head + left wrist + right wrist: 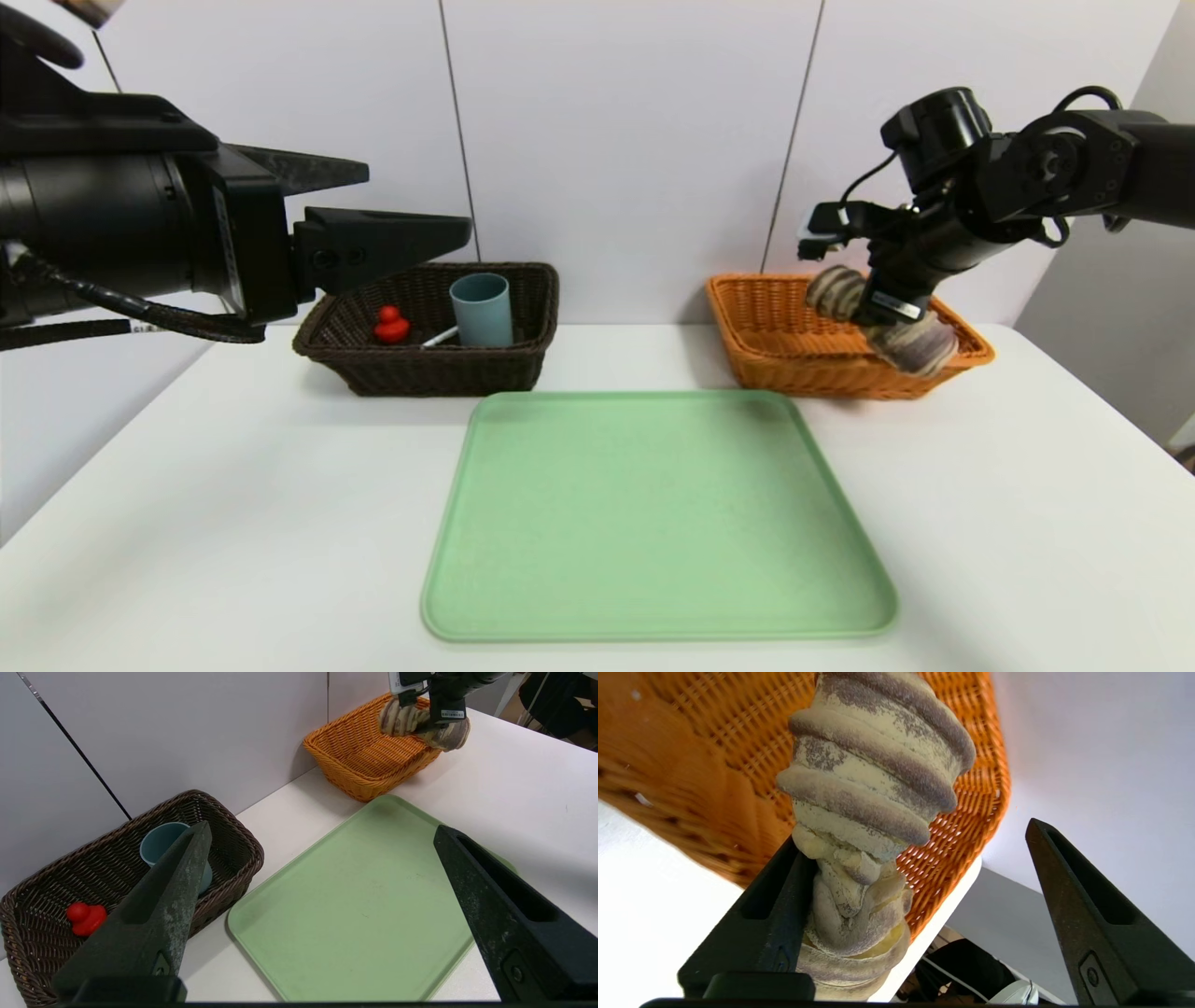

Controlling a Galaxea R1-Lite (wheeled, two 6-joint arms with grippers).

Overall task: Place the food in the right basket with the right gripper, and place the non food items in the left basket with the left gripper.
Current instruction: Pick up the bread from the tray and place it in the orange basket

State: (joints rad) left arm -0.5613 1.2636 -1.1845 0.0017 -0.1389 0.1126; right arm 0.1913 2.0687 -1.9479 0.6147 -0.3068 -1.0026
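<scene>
A striped brown-and-cream bread roll [920, 345] [873, 779] sits tilted over the right side of the orange right basket [775, 355] [971, 826]. My right gripper [882, 313] [913, 830] is open around it. The roll leans against one finger, and the other finger [1069, 896] stands well apart from it. Whether the roll rests on the basket's rim I cannot tell. My left gripper [415, 201] [321, 826] is open and empty, raised at the left above the brown left basket [420, 373] [243, 858]. That basket holds a red toy duck [391, 325] [85, 918], a blue cup [482, 310] [161, 844] and a small white item [439, 338].
A bare green tray [653, 513] [364, 905] lies in the middle of the white table [233, 523], in front of both baskets. A white panelled wall stands right behind the baskets. The table's right edge runs close to the orange basket.
</scene>
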